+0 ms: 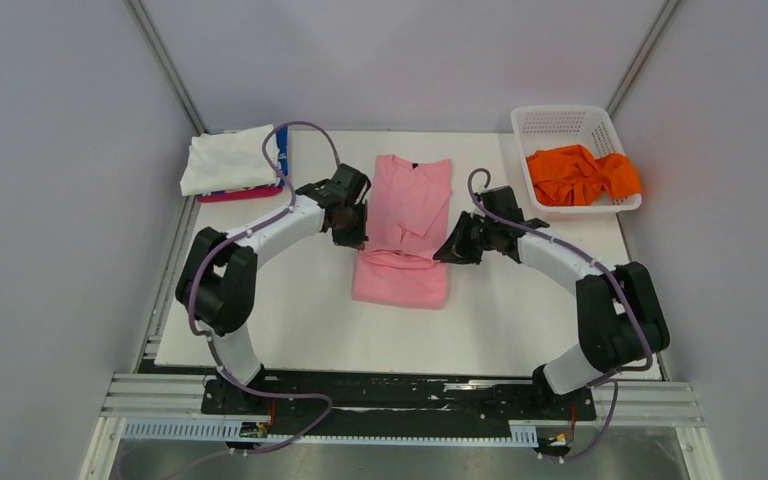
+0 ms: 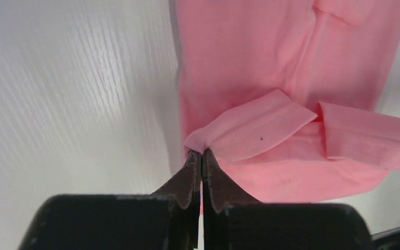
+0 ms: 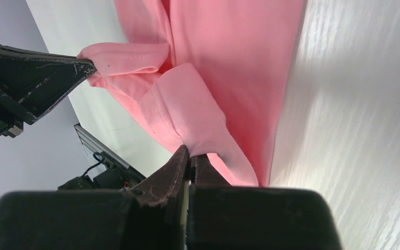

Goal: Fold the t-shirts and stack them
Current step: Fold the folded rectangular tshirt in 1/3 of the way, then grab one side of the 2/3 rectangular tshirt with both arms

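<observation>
The light pink t-shirt is lying at the centre of the tabletop, with its near part doubled over. The left end effector is pinching the left corner of the stitched hem, jaws clenched on the cloth. The right end effector is gripping the right corner likewise. An orange t-shirt is sitting in the basket at far right. A white t-shirt is lying folded at far left.

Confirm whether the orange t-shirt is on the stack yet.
No; the orange t-shirt lies crumpled in the white basket, far from the folded stack.
</observation>
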Robot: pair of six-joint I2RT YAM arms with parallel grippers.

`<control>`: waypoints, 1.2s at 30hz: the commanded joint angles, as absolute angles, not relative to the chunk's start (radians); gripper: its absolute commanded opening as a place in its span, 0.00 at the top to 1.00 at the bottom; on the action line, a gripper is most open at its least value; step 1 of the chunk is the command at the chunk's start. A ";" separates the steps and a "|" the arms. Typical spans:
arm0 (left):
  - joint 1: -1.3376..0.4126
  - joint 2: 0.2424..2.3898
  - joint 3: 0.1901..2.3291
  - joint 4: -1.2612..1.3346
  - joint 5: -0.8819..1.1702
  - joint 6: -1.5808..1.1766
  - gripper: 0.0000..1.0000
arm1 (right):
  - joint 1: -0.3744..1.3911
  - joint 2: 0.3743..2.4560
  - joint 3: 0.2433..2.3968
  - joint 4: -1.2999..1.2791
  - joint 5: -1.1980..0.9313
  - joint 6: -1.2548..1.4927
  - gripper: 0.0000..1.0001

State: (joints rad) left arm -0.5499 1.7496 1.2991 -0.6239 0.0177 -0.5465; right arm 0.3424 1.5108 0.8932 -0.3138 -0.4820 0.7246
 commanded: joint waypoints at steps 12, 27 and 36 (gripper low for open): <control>-0.444 2.007 1.549 -0.590 0.133 -0.479 1.00 | 0.240 1.798 1.099 -0.185 -0.581 0.697 0.96; -0.301 2.114 1.902 -0.612 0.226 -0.610 0.00 | 0.112 1.895 1.289 -0.174 -0.552 0.892 0.25; -0.320 1.782 1.496 -0.584 0.197 -0.562 0.00 | 0.149 1.639 1.037 -0.251 -0.483 0.678 0.00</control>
State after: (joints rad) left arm -0.2951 2.0151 1.6760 -0.6071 0.1856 -0.5880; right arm 0.1192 1.7844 1.1248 -0.2108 -0.5282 0.7959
